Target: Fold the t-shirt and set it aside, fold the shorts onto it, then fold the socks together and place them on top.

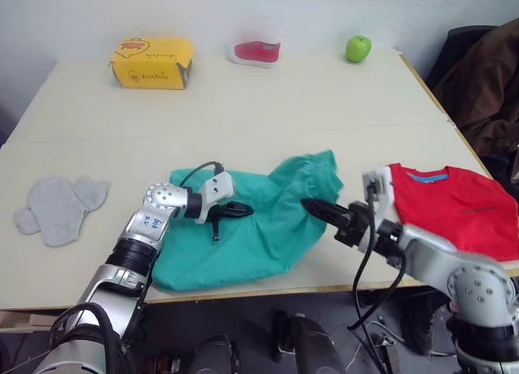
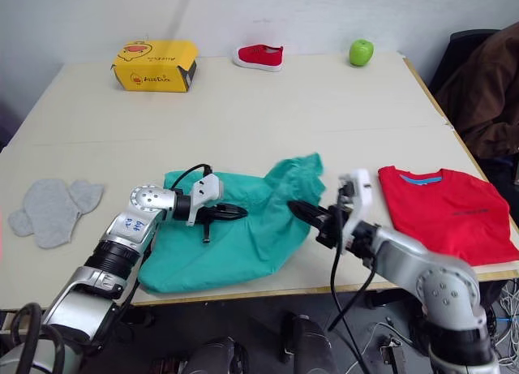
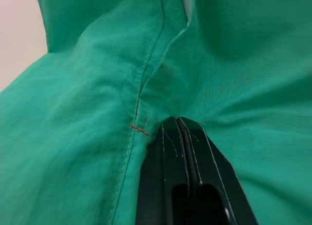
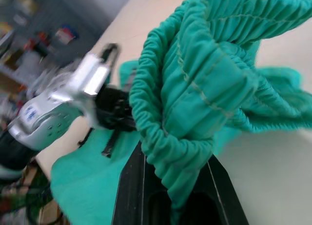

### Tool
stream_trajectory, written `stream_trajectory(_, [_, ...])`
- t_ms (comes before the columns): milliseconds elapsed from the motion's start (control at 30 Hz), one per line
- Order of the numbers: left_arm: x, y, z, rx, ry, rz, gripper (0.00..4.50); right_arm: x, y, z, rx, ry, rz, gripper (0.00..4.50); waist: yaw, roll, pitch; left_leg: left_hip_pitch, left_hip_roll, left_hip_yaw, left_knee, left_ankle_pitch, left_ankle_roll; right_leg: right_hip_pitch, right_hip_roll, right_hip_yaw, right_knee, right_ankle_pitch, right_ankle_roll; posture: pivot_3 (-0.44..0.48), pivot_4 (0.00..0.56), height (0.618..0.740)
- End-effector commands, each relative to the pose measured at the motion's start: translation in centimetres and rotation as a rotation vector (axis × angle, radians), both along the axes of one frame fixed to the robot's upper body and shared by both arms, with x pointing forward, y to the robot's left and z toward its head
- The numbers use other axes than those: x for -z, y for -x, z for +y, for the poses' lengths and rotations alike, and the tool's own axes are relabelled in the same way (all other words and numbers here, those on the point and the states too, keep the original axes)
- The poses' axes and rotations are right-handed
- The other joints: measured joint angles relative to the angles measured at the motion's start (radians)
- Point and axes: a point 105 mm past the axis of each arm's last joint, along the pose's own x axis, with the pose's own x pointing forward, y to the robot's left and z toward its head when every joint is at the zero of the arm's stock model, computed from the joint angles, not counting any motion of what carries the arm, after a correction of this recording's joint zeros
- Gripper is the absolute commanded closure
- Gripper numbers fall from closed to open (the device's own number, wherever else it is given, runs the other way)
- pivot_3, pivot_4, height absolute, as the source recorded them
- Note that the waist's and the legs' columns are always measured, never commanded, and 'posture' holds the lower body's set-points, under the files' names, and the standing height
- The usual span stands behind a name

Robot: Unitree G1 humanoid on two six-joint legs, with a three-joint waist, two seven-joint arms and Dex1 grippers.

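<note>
The teal-green shorts lie crumpled near the table's front edge, their gathered waistband lifted toward the right. My left gripper rests on the shorts' middle, its fingers pressed together with a pucker of fabric at the tips. From the right, my right gripper is shut on the waistband, which bunches between its fingers. At the right end of the table lies the folded red t-shirt, flat. The grey socks lie one on top of the other at the far left.
Along the back of the table stand a yellow box, a small red shoe and a green apple. A brown jacket hangs on a chair beyond the right edge.
</note>
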Motion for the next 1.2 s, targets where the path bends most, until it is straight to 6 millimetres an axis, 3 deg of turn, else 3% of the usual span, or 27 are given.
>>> stream_trajectory(33, [-1.8,-0.1,1.4,-0.047,-0.009,-0.042,4.50,-1.1,-0.1,3.0,-0.168,0.052,-0.074,4.48,0.004,0.000,0.000,0.000,0.000,0.000,0.000,0.000,0.000,-0.001,0.000,-0.001,0.000,0.000,-0.001,0.000,0.150,0.740])
stream_trajectory(167, [-5.4,1.5,2.8,-0.049,0.029,-0.049,4.50,-1.4,-1.2,5.4,-0.266,0.121,-0.126,4.48,0.003,0.000,0.000,-0.004,0.000,-0.001,0.000,0.000,0.000,-0.002,0.000,-0.004,0.002,0.000,-0.001,0.000,0.150,0.740])
stream_trajectory(267, [-5.6,3.2,3.1,-0.060,0.022,-0.019,4.50,-1.0,-1.5,6.8,-0.345,0.168,-0.159,4.48,0.005,0.001,0.001,-0.006,0.000,-0.002,0.000,0.000,0.001,-0.002,0.000,-0.005,-0.001,0.000,-0.001,0.000,0.150,0.740])
stream_trajectory(367, [-3.5,2.4,4.8,-0.200,-0.026,-0.005,4.50,-0.1,-1.3,8.6,-0.434,0.214,-0.178,4.48,0.005,0.001,0.001,-0.007,0.000,-0.004,0.000,-0.001,0.002,-0.001,-0.001,-0.005,-0.003,0.001,0.001,0.000,0.150,0.740])
stream_trajectory(433, [-3.3,1.7,7.0,-0.314,-0.018,-0.005,4.50,0.4,-1.1,9.8,-0.488,0.231,-0.189,4.48,0.004,0.001,0.001,-0.007,0.000,-0.004,0.001,-0.001,0.003,-0.001,0.000,-0.005,-0.003,0.001,0.002,0.000,0.150,0.740])
stream_trajectory(567, [-5.7,1.0,11.3,-0.488,0.057,-0.042,4.50,1.3,-0.7,11.5,-0.573,0.263,-0.220,4.48,-0.002,0.001,0.001,-0.008,0.000,-0.004,0.001,-0.001,0.003,-0.002,0.000,-0.006,-0.002,0.001,0.002,0.000,0.150,0.740])
stream_trajectory(667, [-7.5,1.3,12.8,-0.537,0.097,-0.065,4.50,1.6,-0.2,12.4,-0.636,0.240,-0.165,4.48,-0.004,0.002,0.001,-0.008,0.000,-0.004,0.001,-0.001,0.003,-0.003,0.000,-0.006,-0.002,0.001,0.002,0.000,0.150,0.740])
stream_trajectory(733, [-7.8,1.5,13.5,-0.557,0.083,-0.078,4.50,1.4,0.1,12.8,-0.666,0.212,-0.136,3.91,-0.004,0.002,0.001,-0.008,0.000,-0.004,0.001,-0.001,0.003,-0.003,-0.001,-0.006,-0.002,0.001,0.002,0.000,0.150,0.740])
stream_trajectory(933, [-9.0,1.4,14.2,-0.587,0.094,-0.124,4.50,-1.0,0.7,12.7,-0.687,0.118,-0.141,2.04,0.001,0.002,0.002,-0.010,0.000,-0.006,0.003,-0.001,0.003,-0.003,-0.001,-0.007,-0.002,0.001,0.002,0.000,0.150,0.740])
stream_trajectory(1200, [-12.4,1.4,11.8,-0.487,0.194,-0.170,4.50,-4.0,0.2,9.5,-0.645,0.036,-0.147,2.04,0.002,0.002,0.002,-0.014,0.000,-0.009,0.005,-0.001,0.002,-0.003,-0.001,-0.011,-0.002,0.001,0.002,0.000,0.150,0.740])
